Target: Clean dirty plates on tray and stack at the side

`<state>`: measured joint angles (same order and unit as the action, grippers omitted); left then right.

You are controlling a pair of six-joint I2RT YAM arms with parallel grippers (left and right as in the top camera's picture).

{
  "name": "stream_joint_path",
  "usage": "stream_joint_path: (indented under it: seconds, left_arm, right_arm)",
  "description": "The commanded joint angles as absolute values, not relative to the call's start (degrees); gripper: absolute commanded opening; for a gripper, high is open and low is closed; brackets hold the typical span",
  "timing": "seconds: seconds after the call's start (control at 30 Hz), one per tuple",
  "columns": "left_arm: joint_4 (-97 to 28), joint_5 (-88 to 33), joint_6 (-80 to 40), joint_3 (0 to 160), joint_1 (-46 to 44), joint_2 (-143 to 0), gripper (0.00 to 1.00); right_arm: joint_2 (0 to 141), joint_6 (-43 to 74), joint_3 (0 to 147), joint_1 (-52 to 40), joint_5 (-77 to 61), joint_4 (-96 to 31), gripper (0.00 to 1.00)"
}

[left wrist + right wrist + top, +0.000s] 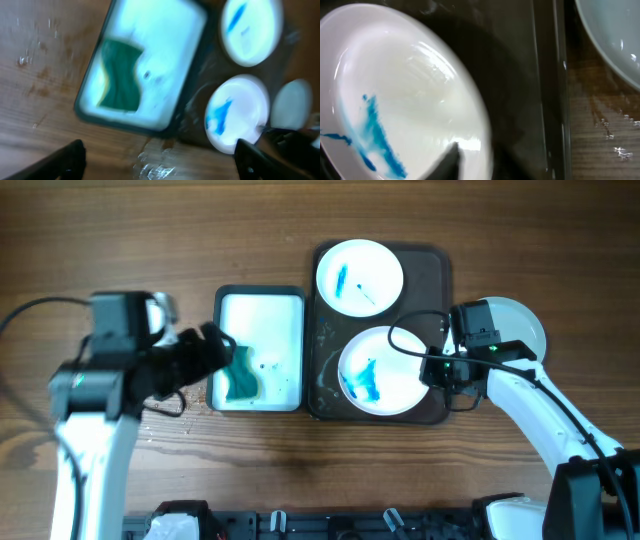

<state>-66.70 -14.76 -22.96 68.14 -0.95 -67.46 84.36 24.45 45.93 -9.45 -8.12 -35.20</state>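
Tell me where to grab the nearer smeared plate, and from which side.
Pinch the plate by its raised right rim, from the right edge of the tray: it lies flat, too wide to span, and the right gripper sits at that rim.

Looks like a robotics lab bench to me: cabled robot arms [530,400] either side of the brown tray [430,280], on a wooden table [150,230].

Two plates [360,277] sit on the tray [322,345], a third plate [526,325] right of it.
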Motion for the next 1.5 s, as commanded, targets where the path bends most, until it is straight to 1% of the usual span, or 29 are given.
stream_joint_path:
  seconds: [0.0, 0.07, 0.17, 0.2, 0.23, 0.33, 0.37, 0.4, 0.47, 0.63, 0.83, 0.9, 0.93, 0.97, 1.03, 1.17, 1.2, 1.23, 1.27, 1.3, 1.37, 1.47]
  left_arm:
    - [-68.4, -8.9, -22.2, 68.3, -5.7, -76.9, 0.80]
    - [-68.4, -8.0, -23.5, 68.1, -7.7, -82.5, 0.70]
    - [-67.4, -2.7, -29.3, 67.3, -9.5, -91.6, 0.61]
    - [-66.5, -2.0, -29.7, 67.0, -9.5, -93.9, 0.54]
    - [-64.8, -2.3, -30.0, 66.3, -9.5, -97.1, 0.52]
    - [-60.2, -4.2, -30.5, 64.1, -9.5, -103.6, 0.52]
    - [-58.1, -6.1, -30.5, 63.1, -9.5, -106.6, 0.47]
    - [-57.3, -7.2, -30.2, 62.8, -9.5, -107.7, 0.38]
    - [-55.4, -8.5, -28.2, 62.6, -9.5, -109.3, 0.04]
    - [-54.4, -8.3, -26.8, 63.1, -9.5, -106.9, 0.04]
    - [-56.1, -8.3, -25.7, 64.2, -9.5, -96.1, 0.05]
    - [-56.0, -8.1, -25.7, 64.1, -9.5, -93.4, 0.24]
    - [-56.0, -7.3, -25.7, 64.1, -9.5, -92.9, 0.16]
    - [-56.0, -6.3, -25.7, 64.1, -9.5, -92.9, 0.04]
    - [-54.8, -4.2, -25.7, 63.3, -9.5, -93.6, 0.04]
    - [-51.7, -1.2, -25.7, 60.6, -9.5, -94.6, 0.04]
    - [-50.5, 0.1, -25.7, 59.7, -9.5, -94.9, 0.26]
    - [-48.7, 1.1, -25.7, 58.6, -9.5, -95.3, 0.34]
    - [-47.4, 1.1, -25.7, 57.8, -9.5, -95.8, 0.36]
    - [-46.0, 1.1, -25.8, 56.9, -9.5, -96.2, 0.41]
    - [-43.5, 0.5, -26.0, 55.2, -9.5, -97.2, 0.55]
    - [-41.9, 0.6, -26.0, 55.1, -9.5, -98.1, 0.57]
  right_arm:
    - [84.5, 20.9, 46.9, -9.7, -7.0, -36.1, 0.36]
    - [84.2, 20.9, 47.9, -9.7, -7.0, -37.5, 0.36]
    - [82.5, 20.6, 49.0, -9.7, -7.0, -39.2, 0.35]
    - [81.4, 19.6, 49.1, -9.7, -7.0, -39.5, 0.36]
    - [80.3, 19.5, 49.1, -9.7, -7.0, -39.9, 0.35]
    - [77.7, 19.5, 49.1, -9.7, -7.0, -40.8, 0.36]
    - [76.7, 19.5, 49.1, -9.7, -7.0, -41.0, 0.36]
    - [76.5, 19.5, 49.1, -9.7, -6.9, -41.0, 0.36]
    - [76.4, 19.5, 49.1, -9.7, -5.8, -40.9, 0.36]
    - [76.4, 19.5, 49.1, -9.7, -5.5, -41.2, 0.36]
    - [76.4, 19.5, 49.1, -9.7, -5.5, -41.2, 0.36]
    - [76.4, 19.5, 49.1, -9.7, -5.5, -41.2, 0.37]
    - [76.4, 19.5, 49.1, -9.7, -5.5, -41.2, 0.37]
    - [76.4, 19.5, 49.1, -9.7, -5.5, -41.3, 0.38]
    - [76.4, 19.5, 49.1, -9.7, -5.5, -41.4, 0.40]
    - [76.4, 19.5, 49.1, -9.7, -5.5, -41.9, 0.40]
    - [76.4, 19.5, 49.1, -9.7, -5.5, -42.1, 0.40]
    - [76.4, 19.5, 49.1, -9.7, -5.5, -42.3, 0.40]
    - [76.4, 19.5, 49.1, -9.7, -5.5, -42.5, 0.40]
    - [76.4, 19.5, 49.1, -9.7, -5.5, -42.5, 0.40]
    - [76.4, 19.5, 49.1, -9.7, -5.5, -42.7, 0.40]
    - [76.4, 19.5, 49.1, -9.7, -5.5, -42.8, 0.40]
